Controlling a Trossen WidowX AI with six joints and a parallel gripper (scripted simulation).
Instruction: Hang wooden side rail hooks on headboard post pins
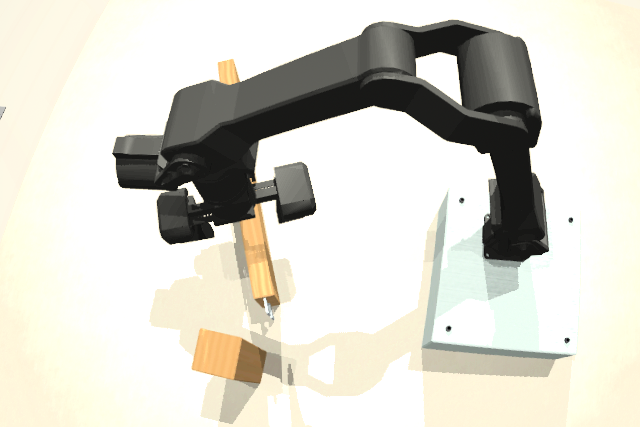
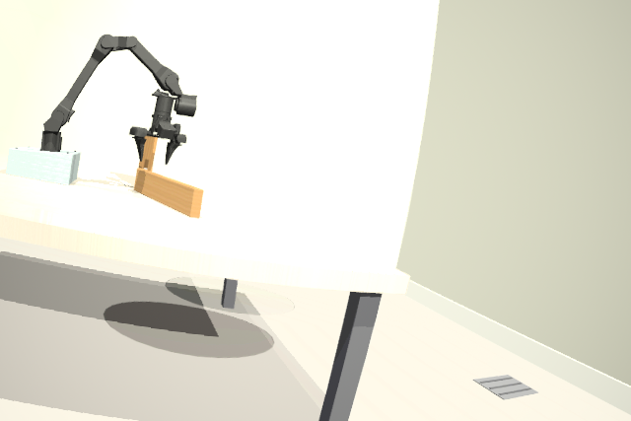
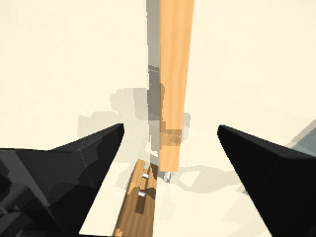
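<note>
1. Gripper (image 1: 236, 207) (image 2: 154, 163) (image 3: 170, 127): fingers spread wide, nothing held. It hovers above the rail, presumably so the fingers can descend on either side of it.
2. Side rail (image 1: 263, 277) (image 2: 171, 193) (image 3: 174, 74): on edge on the table (image 2: 306, 271), beneath the gripper, running lengthwise between the fingers in the wrist view; likely turned for a grip across its narrow width.
3. Steel hooks (image 1: 268, 308) (image 3: 168, 176): at the rail's post-side end, apart from the pins (image 3: 142, 194). Not hung.
4. Headboard post (image 1: 217, 354) (image 2: 149, 147) (image 3: 133, 212): upright, beside the hook end, presumably awaiting them.

Top and exterior cameras are showing the whole arm (image 1: 305, 86) (image 2: 84, 75), from overhead and afar; wrist is peering tableward.
</note>
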